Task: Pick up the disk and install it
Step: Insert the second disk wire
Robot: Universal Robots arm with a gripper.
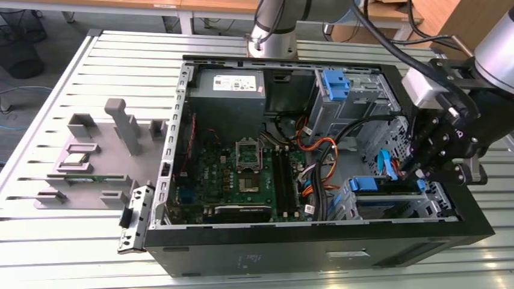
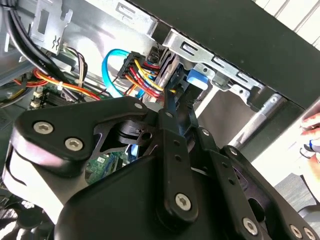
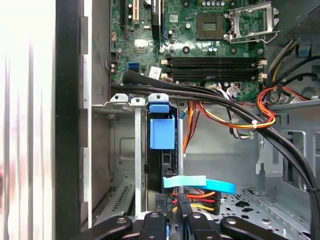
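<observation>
The disk [image 3: 169, 162] stands on edge in the lower drive cage [image 3: 120, 150] of the open computer case [image 1: 321, 256]. The blue carrier handle [image 3: 162, 129] is at the disk's end nearest the motherboard. In the exterior view that blue carrier [image 1: 372, 184] shows in the cage at the case's right. My gripper [image 3: 171, 206] reaches down at the disk's other end, fingers close on either side of its thin edge. In the second wrist view the gripper [image 2: 175, 102] meets the dark disk edge [image 2: 167, 67] just beside the blue handle [image 2: 196, 80].
A blue flat cable [image 3: 200, 183] and orange, red and yellow wires [image 3: 200, 197] run right by my fingers. Thick black cables [image 3: 225, 102] cross above the cage. The motherboard [image 1: 241, 168], grey power supply [image 1: 233, 84] and taller blue bracket [image 1: 336, 84] lie further in. A grey fixture [image 1: 88, 156] stands outside the case.
</observation>
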